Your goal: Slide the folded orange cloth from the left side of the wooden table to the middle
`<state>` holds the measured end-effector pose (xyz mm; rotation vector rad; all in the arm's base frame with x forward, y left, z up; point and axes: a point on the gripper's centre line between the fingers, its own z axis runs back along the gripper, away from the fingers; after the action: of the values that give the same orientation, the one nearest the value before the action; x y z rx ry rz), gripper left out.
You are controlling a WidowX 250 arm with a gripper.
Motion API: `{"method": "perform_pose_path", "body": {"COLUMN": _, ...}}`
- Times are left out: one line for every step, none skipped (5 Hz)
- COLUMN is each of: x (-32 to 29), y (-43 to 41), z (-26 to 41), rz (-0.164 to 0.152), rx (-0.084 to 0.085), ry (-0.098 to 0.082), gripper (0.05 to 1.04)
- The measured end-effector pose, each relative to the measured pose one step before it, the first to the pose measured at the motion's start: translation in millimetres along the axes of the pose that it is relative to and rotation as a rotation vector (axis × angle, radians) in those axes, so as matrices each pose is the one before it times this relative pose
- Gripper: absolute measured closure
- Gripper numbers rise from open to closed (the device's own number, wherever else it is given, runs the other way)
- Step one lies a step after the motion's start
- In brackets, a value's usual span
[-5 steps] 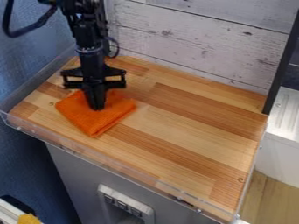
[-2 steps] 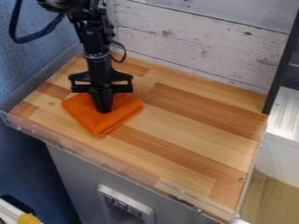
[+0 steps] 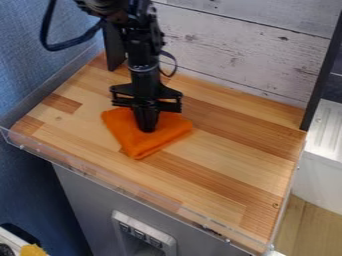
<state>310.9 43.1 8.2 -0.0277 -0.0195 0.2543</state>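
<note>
The black gripper hangs over the left half of the wooden surface, with its fingertips together on an orange folded cloth. The cloth lies around and below the fingertips, one corner toward the front edge and another toward the right. The fingers hide the middle of the cloth, and its rear edge is partly behind the gripper.
The wooden tabletop has a clear raised rim along its front. A white plank wall stands behind, a black post at the right, and a blue wall at the left.
The gripper has moved to the right across the table, and the orange cloth has shifted right along with it, turning slightly.
</note>
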Motion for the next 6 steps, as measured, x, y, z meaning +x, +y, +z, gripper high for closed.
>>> {"method": "perform_pose_path", "body": {"x": -2.65, "y": -19.59, "z": 0.03, "rz": -0.0752, "rx": -0.0009, "ry": 0.0034, "gripper": 1.024}}
{"method": "perform_pose_path", "body": {"x": -5.25, "y": -18.7, "z": -0.23, "rz": -0.0599, "rx": 0.0043, "ry": 0.0199, "gripper": 1.024}}
{"method": "perform_pose_path", "body": {"x": -3.49, "y": -16.76, "z": 0.13, "rz": -0.0414, "rx": 0.0083, "ry": 0.0114, "gripper": 1.024}}
{"method": "perform_pose_path", "body": {"x": -1.57, "y": -11.86, "z": 0.15, "rz": -0.0345, "rx": 0.0128, "ry": 0.0039, "gripper": 1.0}}
{"method": "perform_pose_path", "body": {"x": -6.0, "y": -7.46, "z": 8.69, "rz": -0.0344, "rx": 0.0118, "ry": 0.0219, "gripper": 0.848}}
{"method": "perform_pose_path", "body": {"x": 0.28, "y": -0.1, "z": 5.83, "rz": -0.0217, "rx": 0.0017, "ry": -0.0079, "gripper": 0.599}}
